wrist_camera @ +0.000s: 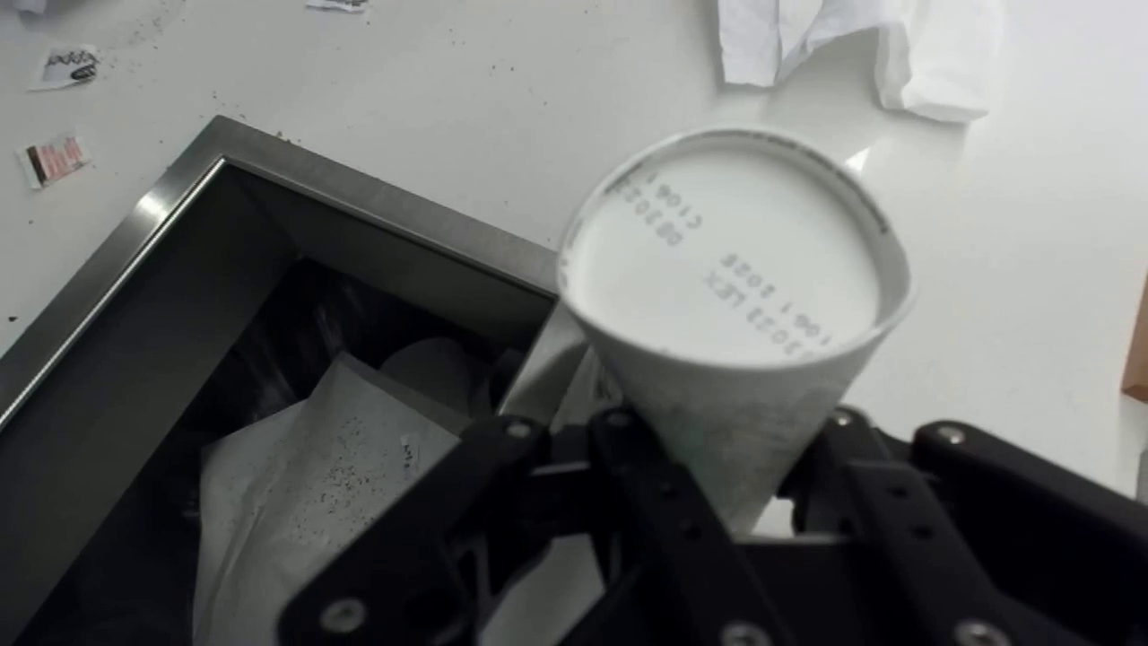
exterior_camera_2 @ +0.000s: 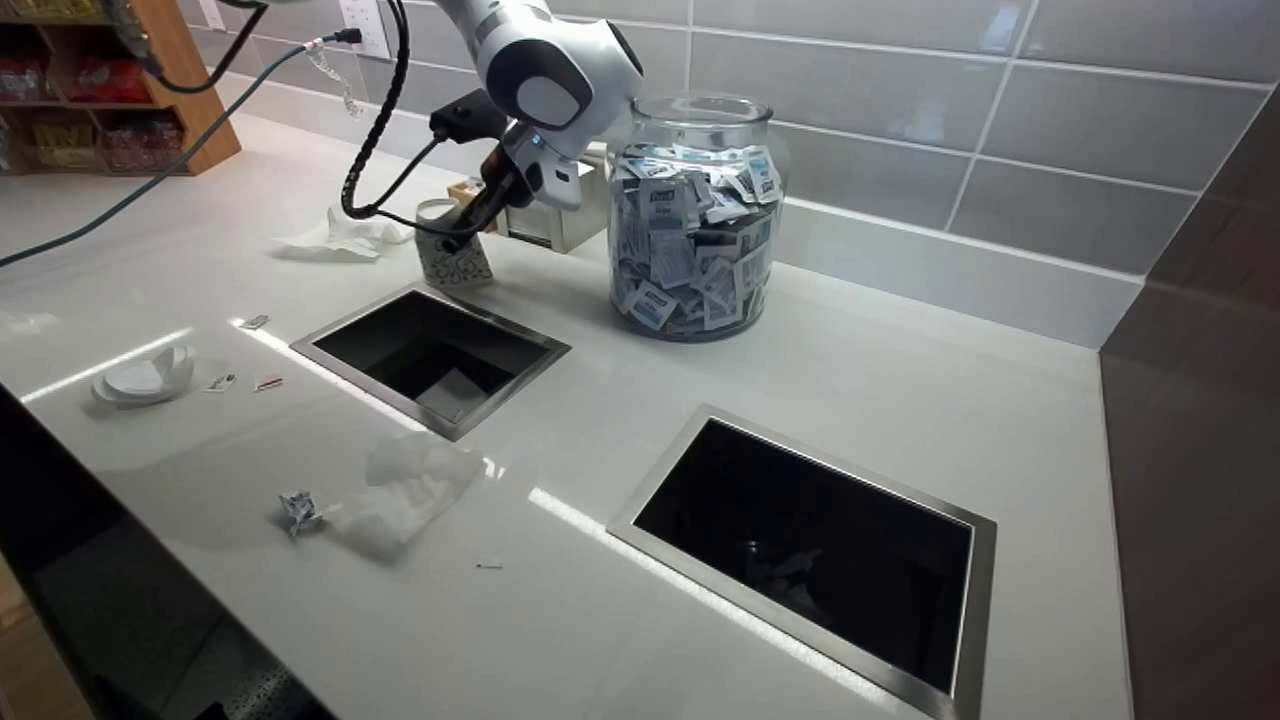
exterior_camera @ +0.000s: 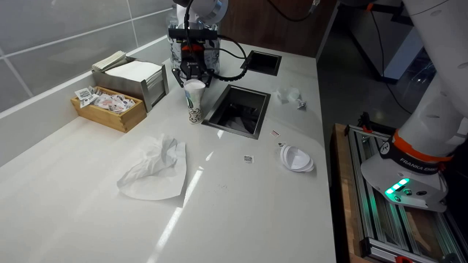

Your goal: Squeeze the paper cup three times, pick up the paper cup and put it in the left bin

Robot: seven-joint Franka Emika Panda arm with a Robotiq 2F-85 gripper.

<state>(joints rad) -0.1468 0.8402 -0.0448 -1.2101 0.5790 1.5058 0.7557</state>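
The wrist view shows the cup (wrist_camera: 735, 269) upside down, flat bottom up, just beside the left bin (wrist_camera: 386, 206). I cannot tell if its mouth touches the counter (wrist_camera: 1031, 224). The gripper (wrist_camera: 737, 467) has the cup between its fingers (wrist_camera: 673, 516), and they look pressed in on both sides; in an exterior view the cup (exterior_camera: 195, 102) looks pinched at its low end.

The cup's sides slope and look smooth, so a loose hold could let it slide out. Too hard a squeeze could fold the thin paper so it won't pop back. If the fingers let go, it could tip, because a bent mouth makes a poor foot. The bin is so near that the cup could drop in too soon, or catch on the edge if it isn't lifted enough. The arm (exterior_camera_2: 545, 100) could bump the jar (exterior_camera_2: 700, 230) if it swings that way.

The counter is white and shiny. A metal holder (exterior_camera: 128, 87) and a wooden box (exterior_camera: 102, 117) stand by the gray wall (exterior_camera: 80, 18). A crumpled tissue (exterior_camera: 157, 171), small scraps (exterior_camera: 249, 159) and folded paper (exterior_camera: 297, 159) lie around. The right bin (exterior_camera_2: 976, 610) is well apart from the cup. Past the counter is a dark floor (exterior_camera: 351, 102), and in an exterior view a shelf (exterior_camera_2: 200, 110) stands far off.
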